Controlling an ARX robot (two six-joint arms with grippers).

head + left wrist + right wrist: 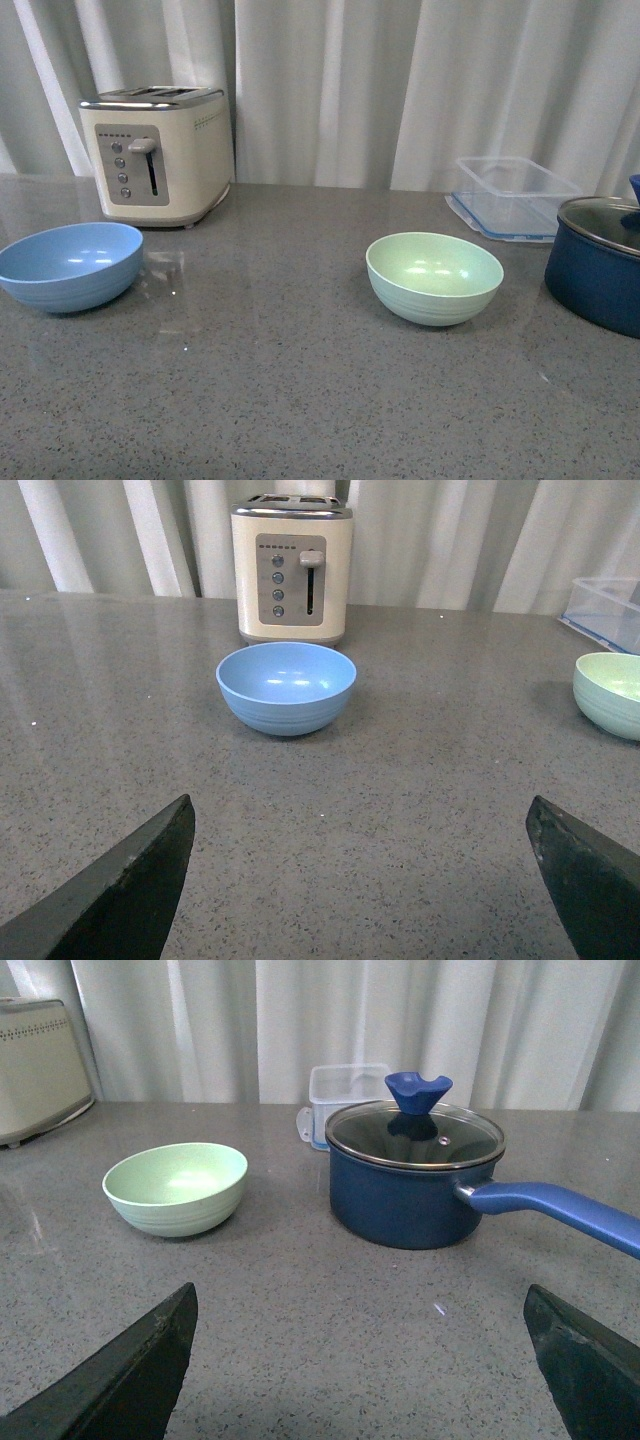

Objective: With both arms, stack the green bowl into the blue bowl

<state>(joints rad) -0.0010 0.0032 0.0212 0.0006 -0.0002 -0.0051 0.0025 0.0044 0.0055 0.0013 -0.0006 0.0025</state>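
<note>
Left pincer and right pincer both gape empty. The pale mint-green round matte bowl sits ahead of the right one, the sky-blue round matte bowl ahead of the left. Stacking looks not yet begun.

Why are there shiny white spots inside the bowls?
Front view: light glare makes bright spots inside the green bowl and on the countertop beside the blue bowl. Left wrist view: soft highlights show inside the blue bowl too.
</note>
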